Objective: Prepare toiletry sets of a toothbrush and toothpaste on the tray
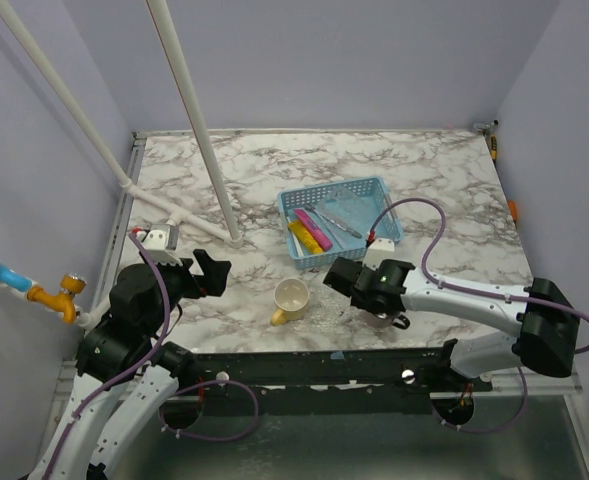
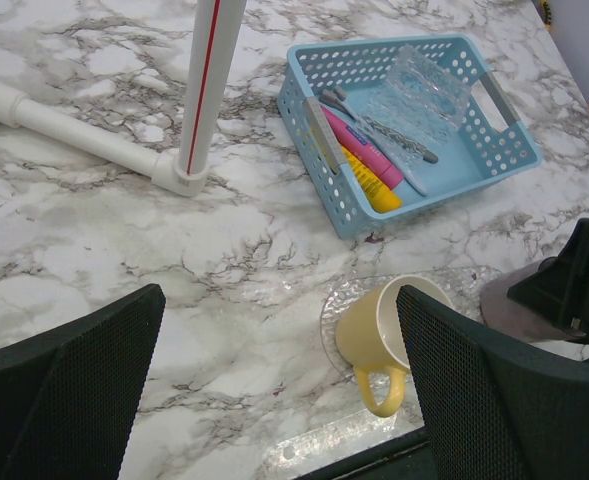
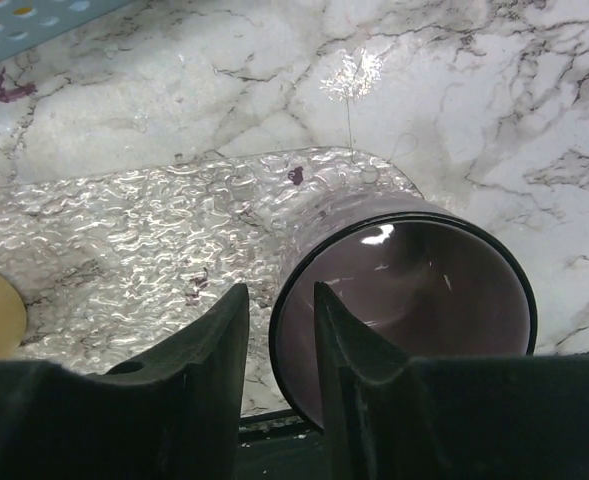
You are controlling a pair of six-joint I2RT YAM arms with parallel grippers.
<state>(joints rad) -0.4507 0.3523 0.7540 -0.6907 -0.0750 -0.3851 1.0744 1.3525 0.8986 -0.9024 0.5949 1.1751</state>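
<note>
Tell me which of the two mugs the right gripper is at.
The translucent purple mug: its rim sits between the parted fingers of the right gripper. The yellow mug stands apart, off to that gripper's left, with nothing touching it.

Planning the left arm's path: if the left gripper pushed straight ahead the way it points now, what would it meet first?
Probably the upright white pipe, ahead of the left gripper; depth is unclear.
</note>
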